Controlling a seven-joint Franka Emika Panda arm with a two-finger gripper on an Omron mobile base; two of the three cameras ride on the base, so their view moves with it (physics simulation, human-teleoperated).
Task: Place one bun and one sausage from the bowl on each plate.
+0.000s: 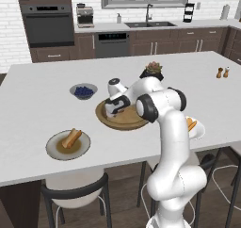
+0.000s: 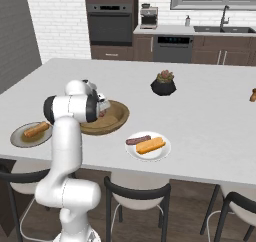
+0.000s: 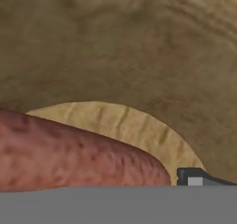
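The wooden bowl (image 1: pixel 128 121) (image 2: pixel 118 117) sits mid-counter, and my gripper (image 1: pixel 111 113) (image 2: pixel 102 111) reaches down into it. In the hand view a reddish-brown sausage (image 3: pixel 69 158) lies very close on the bowl's floor (image 3: pixel 115 121). One dark fingertip (image 3: pixel 194 177) shows wide to the right, just past the sausage's end, so the jaws look open. The olive-brown plate (image 1: pixel 52 150) (image 2: pixel 19 138) holds a bun (image 1: pixel 71 138) (image 2: pixel 37 130). The white plate (image 2: pixel 133 151) (image 1: pixel 198 132) holds a sausage (image 2: pixel 138 140) and a bun (image 2: pixel 151 145).
A grey bowl of blue berries (image 1: pixel 84 91) stands left of the wooden bowl. A black pot with a succulent (image 1: pixel 152 71) (image 2: pixel 163 84) is behind it. Two small shakers (image 1: pixel 222 72) stand far right. Chairs (image 1: pixel 75 191) line the counter's near edge.
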